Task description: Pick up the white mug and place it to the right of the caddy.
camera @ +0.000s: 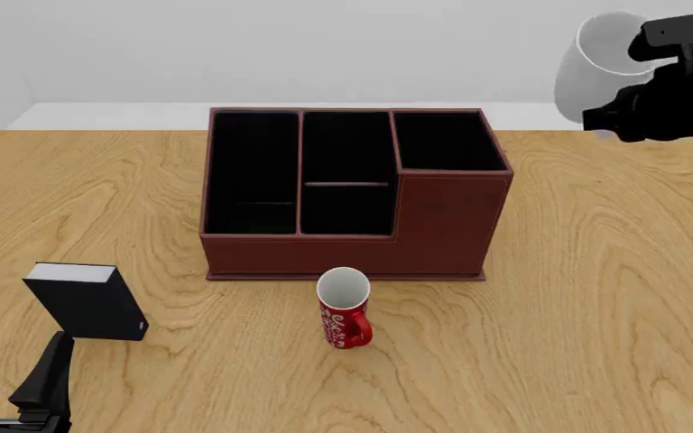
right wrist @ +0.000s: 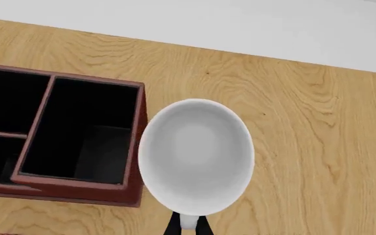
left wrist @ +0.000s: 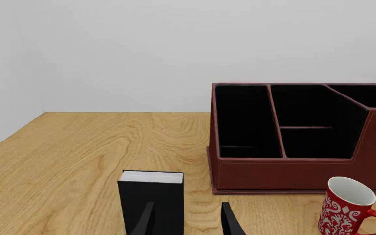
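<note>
One white mug [camera: 597,68] is clamped in the right end effector [right wrist: 186,226], upper right of frame, above the surface [camera: 612,298]. Carry step; lowering right of the caddy [camera: 353,194] should follow. Left end effector [camera: 15,374] apart, idle.

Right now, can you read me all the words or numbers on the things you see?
Red mug: white swirly pattern on its side, no lettering.
White mug, caddy, black box with a white top: no words, numbers or signs to be seen.
</note>
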`<state>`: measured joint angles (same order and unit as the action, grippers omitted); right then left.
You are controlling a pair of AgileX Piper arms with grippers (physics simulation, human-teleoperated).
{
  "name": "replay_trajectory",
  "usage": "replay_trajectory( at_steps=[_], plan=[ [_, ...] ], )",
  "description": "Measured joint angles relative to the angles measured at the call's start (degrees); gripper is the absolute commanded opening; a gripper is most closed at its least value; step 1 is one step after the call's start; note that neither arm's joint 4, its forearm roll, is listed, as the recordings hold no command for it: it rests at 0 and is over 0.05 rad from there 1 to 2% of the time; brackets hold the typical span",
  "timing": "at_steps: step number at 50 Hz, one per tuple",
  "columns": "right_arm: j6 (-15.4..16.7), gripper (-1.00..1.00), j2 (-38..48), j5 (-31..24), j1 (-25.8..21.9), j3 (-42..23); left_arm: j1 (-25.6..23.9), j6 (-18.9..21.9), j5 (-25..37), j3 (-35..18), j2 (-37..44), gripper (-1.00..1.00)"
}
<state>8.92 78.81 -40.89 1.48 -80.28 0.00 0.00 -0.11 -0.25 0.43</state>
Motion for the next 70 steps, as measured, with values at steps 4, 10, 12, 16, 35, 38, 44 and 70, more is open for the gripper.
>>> replay_trajectory(
  at_steps=[4,10,12,16,35,38,44,70],
  plan=[
    [0.0,-1.00,2.0,0.1,0.7,-0.6,0.0,0.0,0.0,0.0,0.0,1.00],
    [0.0,-1.00,4.9,0.4,1.4,-1.2,0.0,0.0,0.0,0.0,0.0,1.00],
    [0.0,-1.00,5.8,0.5,1.5,-1.3,0.0,0.0,0.0,0.0,0.0,1.00],
    [0.0,-1.00,7.2,0.7,1.8,-1.4,0.0,0.0,0.0,0.0,0.0,1.00],
    [-1.1,-1.00,11.8,2.0,1.6,-0.9,0.0,0.0,0.0,0.0,0.0,1.00],
    [-1.4,-1.00,12.4,2.3,1.5,-0.6,0.0,0.0,0.0,0.0,0.0,1.00],
    [-1.8,-1.00,12.9,3.0,1.2,0.2,0.0,0.0,0.0,0.0,0.0,1.00],
    [-4.5,-1.00,14.2,8.1,0.5,6.5,0.0,0.0,0.0,0.0,0.0,1.00]
  ],
)
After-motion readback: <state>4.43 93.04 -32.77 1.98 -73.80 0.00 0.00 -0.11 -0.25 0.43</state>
